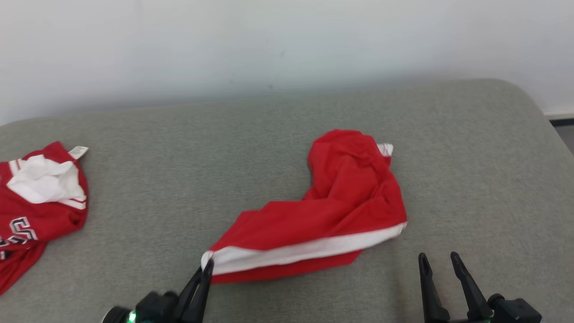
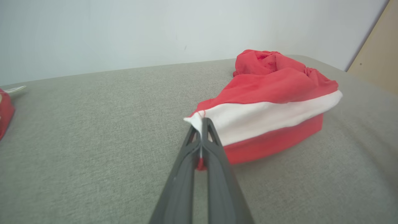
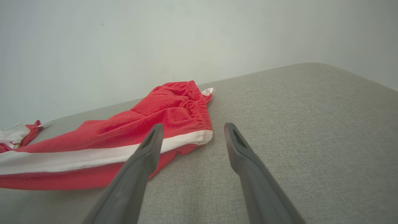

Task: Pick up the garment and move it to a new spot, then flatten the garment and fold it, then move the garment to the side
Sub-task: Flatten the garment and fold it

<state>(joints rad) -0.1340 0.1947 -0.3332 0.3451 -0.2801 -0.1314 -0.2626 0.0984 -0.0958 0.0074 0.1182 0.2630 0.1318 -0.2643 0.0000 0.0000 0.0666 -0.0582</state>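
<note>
Left gripper (image 1: 207, 264) holding red shorts (image 1: 341, 202).
Fingers (image 2: 220, 186) closed on the white-striped corner; right gripper (image 1: 438, 260) spread wide, empty, beside the shorts on the grey surface (image 1: 179, 157).

**Left gripper** (image 1: 206, 265): two long fingers (image 2: 182, 183) are showing matte charcoal. Each is tapering to a slim tip and carrying a triangular cut-out just behind that tip. Behind the finger roots a rounded black housing (image 1: 154, 305) is sitting, with a small green light (image 1: 131, 317) glowing on it.

**Right gripper** (image 1: 437, 256): its fingers (image 3: 130, 183) are showing the same dark grey, each carrying a narrow slot just behind its tip. A blocky black mount (image 1: 515, 309) is sitting at their roots.
</note>
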